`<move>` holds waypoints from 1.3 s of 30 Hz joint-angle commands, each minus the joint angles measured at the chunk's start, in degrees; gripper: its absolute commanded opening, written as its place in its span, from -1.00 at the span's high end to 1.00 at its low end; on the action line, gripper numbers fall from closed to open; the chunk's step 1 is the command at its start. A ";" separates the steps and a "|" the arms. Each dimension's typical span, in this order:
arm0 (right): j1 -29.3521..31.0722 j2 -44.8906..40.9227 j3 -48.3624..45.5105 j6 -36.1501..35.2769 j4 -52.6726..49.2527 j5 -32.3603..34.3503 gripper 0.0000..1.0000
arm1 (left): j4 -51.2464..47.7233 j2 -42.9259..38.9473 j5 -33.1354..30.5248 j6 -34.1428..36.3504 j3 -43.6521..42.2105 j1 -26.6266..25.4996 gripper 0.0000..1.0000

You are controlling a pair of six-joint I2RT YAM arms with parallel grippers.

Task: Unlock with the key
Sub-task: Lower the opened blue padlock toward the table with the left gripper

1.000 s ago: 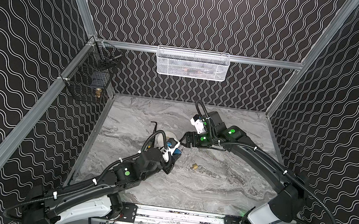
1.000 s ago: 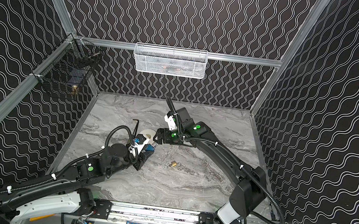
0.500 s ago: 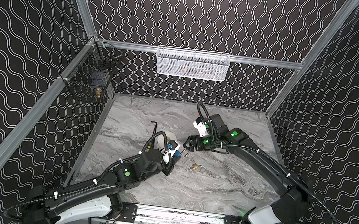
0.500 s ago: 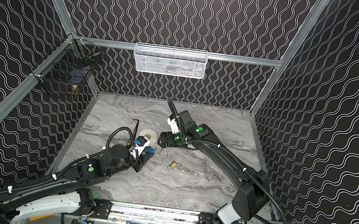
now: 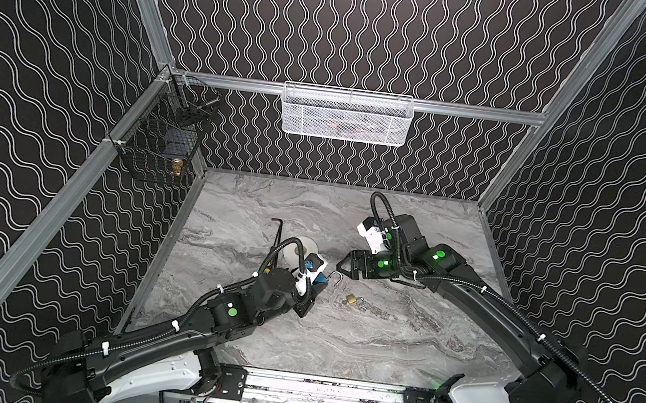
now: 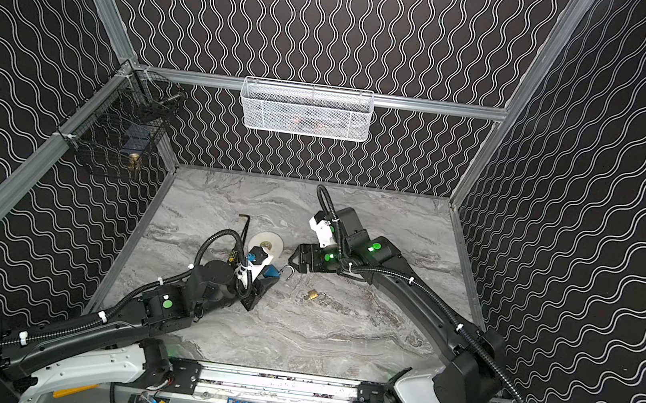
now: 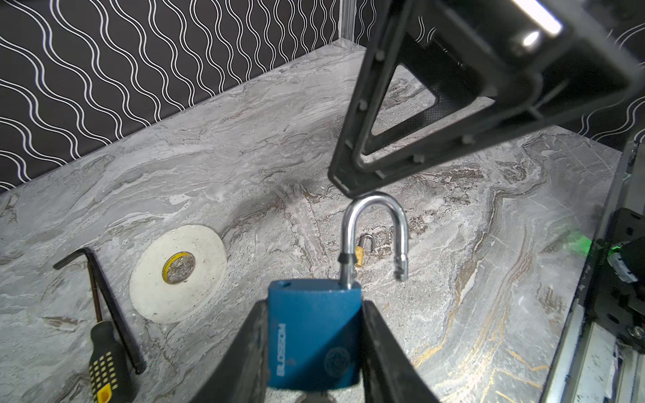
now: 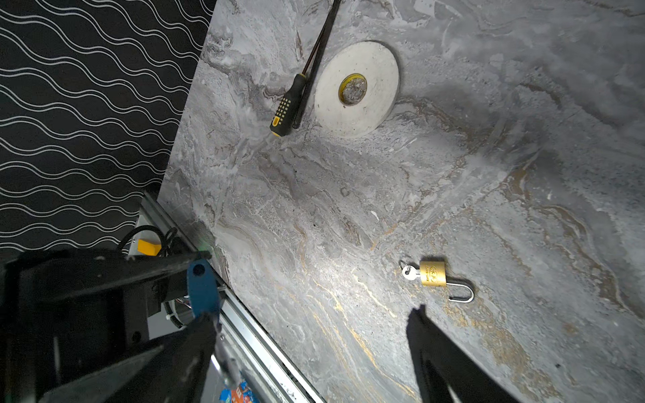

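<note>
My left gripper (image 7: 314, 308) is shut on the body of a blue padlock (image 7: 314, 335), seen in both top views (image 5: 321, 279) (image 6: 271, 271). Its steel shackle (image 7: 375, 223) stands open, with one leg free of the body. A sliver of the key (image 7: 316, 397) shows under the lock's base, mostly hidden. My right gripper (image 5: 343, 267) (image 8: 314, 314) is open with nothing between its fingers. One of its fingers (image 7: 352, 174) is right at the top of the shackle, and I cannot tell whether it touches.
A small brass padlock (image 8: 432, 274) (image 5: 350, 299) with its own key lies on the marble table. A white tape roll (image 7: 178, 272), a black-and-yellow screwdriver (image 7: 104, 363) and a hex key (image 7: 101, 279) lie left of the grippers. A white basket (image 5: 346, 115) and a black basket (image 5: 160, 145) hang on the walls.
My right gripper has drawn back a little to the right and nearer the front, away from the blue padlock. The left gripper has held the padlock nearly still.
</note>
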 commanded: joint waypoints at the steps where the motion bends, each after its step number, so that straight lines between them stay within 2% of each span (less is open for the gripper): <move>1: -0.23 -1.50 -1.36 0.24 -0.05 -3.23 -0.74 | 5.96 0.48 -0.31 1.00 0.87 0.13 1.00; 7: -3.38 -5.24 -5.11 1.43 -1.30 -1.37 -0.74 | 3.52 3.26 1.20 0.94 2.17 0.07 1.00; 11: -5.20 -9.78 -12.44 4.65 2.99 -1.30 -0.74 | -1.69 6.07 2.84 -0.53 3.51 -0.49 1.00; 15: -5.38 -14.89 -19.86 5.93 7.34 2.19 -0.74 | -4.60 8.33 2.39 -3.95 4.50 -3.06 1.00; 20: -6.46 -20.62 -25.63 8.69 9.82 5.37 -0.73 | -9.05 13.17 -1.16 -8.80 5.97 -7.96 1.00; 25: -8.53 -21.50 -28.66 11.41 7.80 7.11 -0.74 | -12.63 19.30 -3.62 -13.18 6.97 -13.16 1.00; 29: -9.58 -23.13 -33.11 14.33 11.00 6.12 -0.74 | -15.54 24.61 -6.53 -16.05 8.61 -16.60 1.00; 34: -10.80 -23.22 -35.70 15.72 13.37 5.16 -0.74 | -16.35 29.67 -5.81 -17.90 8.97 -17.51 1.00; 39: -11.69 -23.40 -37.28 16.21 13.08 4.96 -0.74 | -14.79 31.18 -5.21 -18.56 7.72 -17.49 0.96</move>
